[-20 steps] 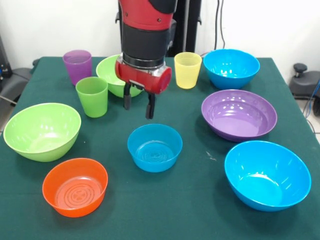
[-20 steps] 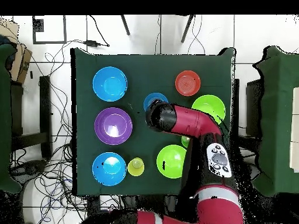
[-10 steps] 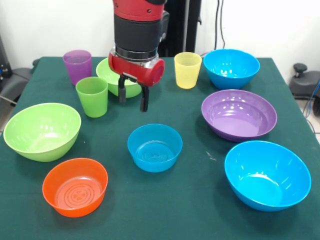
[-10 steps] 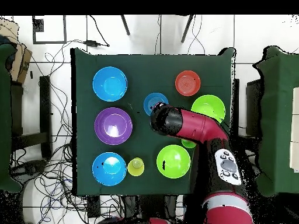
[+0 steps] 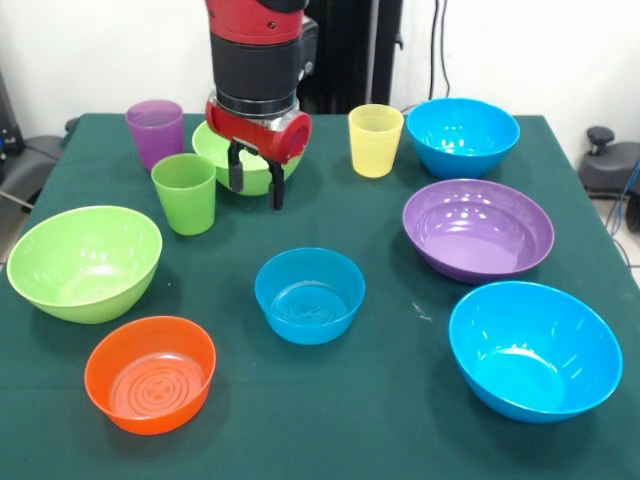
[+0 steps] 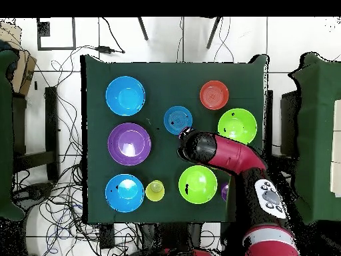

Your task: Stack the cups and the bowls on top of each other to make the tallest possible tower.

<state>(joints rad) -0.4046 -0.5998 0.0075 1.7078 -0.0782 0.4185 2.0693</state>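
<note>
Front view: since a second ago the gripper, fingers apart and empty, has drifted toward the green cup (light, slick; grip its wall). Overhead, the small blue bowl now lies uncovered beside it.

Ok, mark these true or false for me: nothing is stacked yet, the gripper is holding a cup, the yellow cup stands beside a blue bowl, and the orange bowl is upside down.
1. Nothing is stacked yet: true.
2. The gripper holds a cup: false, it is open and empty, hanging near the green cup.
3. The yellow cup stands beside a blue bowl: true.
4. The orange bowl is upside down: false, it sits open side up.
</note>
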